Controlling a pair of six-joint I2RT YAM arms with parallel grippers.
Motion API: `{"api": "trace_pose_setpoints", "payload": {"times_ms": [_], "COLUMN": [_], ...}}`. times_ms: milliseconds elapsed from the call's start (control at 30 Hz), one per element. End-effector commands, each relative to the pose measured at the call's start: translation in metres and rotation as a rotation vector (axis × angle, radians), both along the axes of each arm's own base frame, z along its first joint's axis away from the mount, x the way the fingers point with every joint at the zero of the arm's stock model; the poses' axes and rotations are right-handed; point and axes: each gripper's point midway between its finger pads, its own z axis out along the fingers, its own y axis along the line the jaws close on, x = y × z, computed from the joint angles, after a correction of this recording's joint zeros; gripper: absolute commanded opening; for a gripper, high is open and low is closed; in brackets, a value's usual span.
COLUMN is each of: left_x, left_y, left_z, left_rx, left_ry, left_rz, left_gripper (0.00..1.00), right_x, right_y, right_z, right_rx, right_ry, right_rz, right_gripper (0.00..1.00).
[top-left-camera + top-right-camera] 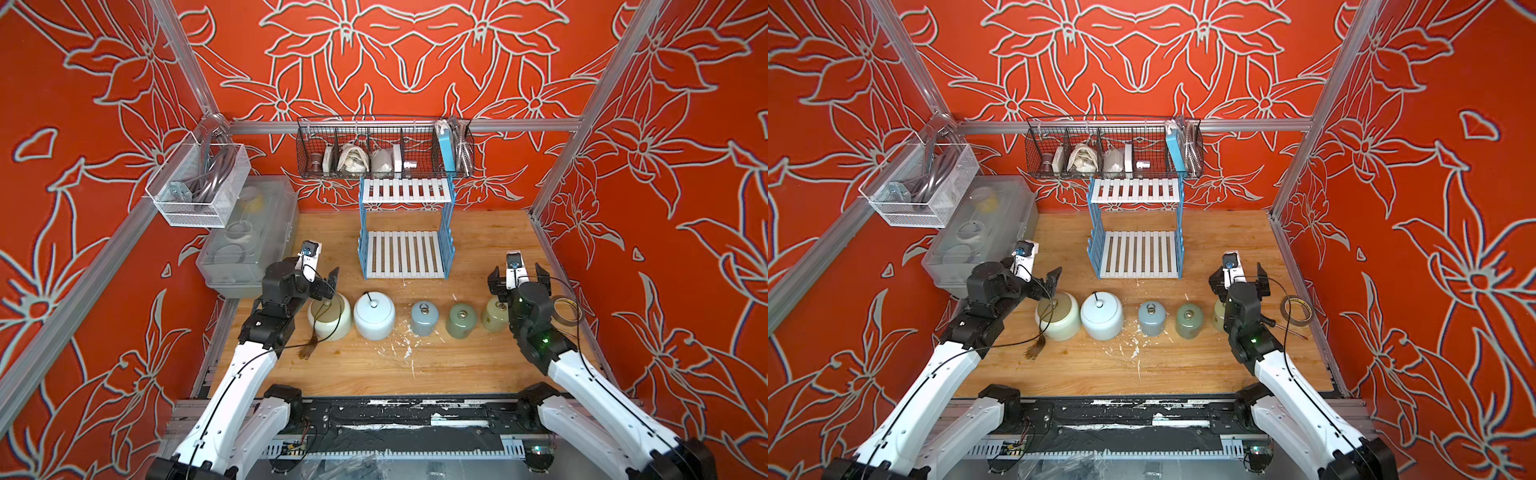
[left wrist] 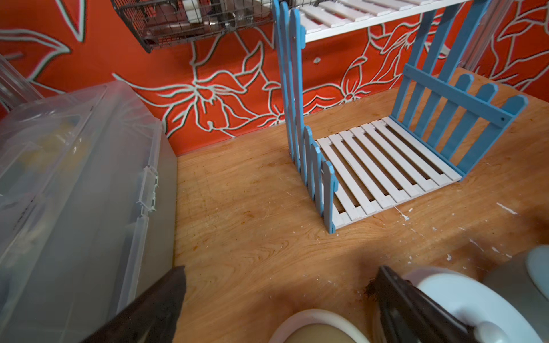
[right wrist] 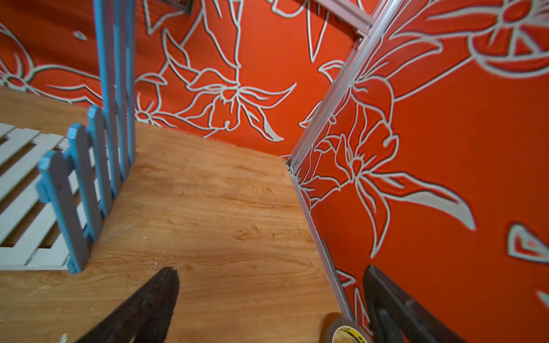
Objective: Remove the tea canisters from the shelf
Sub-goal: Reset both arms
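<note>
The shelf [image 1: 405, 249] [image 1: 1136, 253] stands at the back middle of the wooden table, and both white slatted tiers are bare. In front of it the tea canisters stand in a row on the table: large cream [image 1: 334, 324], large pale blue [image 1: 374, 318], small blue-grey [image 1: 424, 320], sage green [image 1: 461, 322] and small cream [image 1: 493, 320]. My left gripper [image 1: 320, 276] [image 2: 282, 273] is open just above and behind the large cream canister [image 2: 318, 326], holding nothing. My right gripper [image 1: 518, 276] [image 3: 271, 271] is open and holds nothing; its arm partly hides the small cream canister.
A black wire basket [image 1: 384, 147] hangs on the back wall above the shelf. A clear mesh basket [image 1: 199, 183] hangs at the left over a lidded clear plastic box [image 1: 249, 237]. A tape roll [image 1: 567, 311] [image 3: 346, 331] lies by the right wall.
</note>
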Motion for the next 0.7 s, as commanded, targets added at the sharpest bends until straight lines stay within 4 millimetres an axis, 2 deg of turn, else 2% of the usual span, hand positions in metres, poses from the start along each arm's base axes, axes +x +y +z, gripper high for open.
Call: {"api": "trace_pose_setpoints", "payload": {"times_ms": [0,100,133,267,533,667], "left_x": [0.013,0.025,0.032,0.043,0.053,0.056], "left_y": [0.006,0.018,0.023,0.035,0.055,0.056], "left_z": [-0.002,-0.016,-0.033,-0.060,-0.103,-0.112], "left_rx": [-0.033,-0.064,-0.083,-0.121,-0.146,-0.159], "left_ry": [-0.007,0.024,0.074,0.121,0.151,0.116], "left_rz": [0.031,0.081,0.097,0.131,0.176,0.175], "left_gripper": [0.99,0.99,0.99,0.99,0.99,0.99], "right_x": [0.014,0.024,0.026,0.027,0.036,0.040], "right_y": [-0.001,-0.009,-0.013,-0.023,-0.029,-0.030], "right_z": [-0.001,-0.020,-0.026,-0.044,-0.062,-0.069], "right_rx": [0.110,0.106,0.105,0.115,0.140,0.146], "right_ry": [-0.053,-0.009,-0.002,0.019,0.045,0.046], "right_rz": [0.007,-0.019,-0.029,-0.054,-0.060,-0.064], "right_gripper": [1.00,1.00,1.00,1.00,1.00,1.00]}}
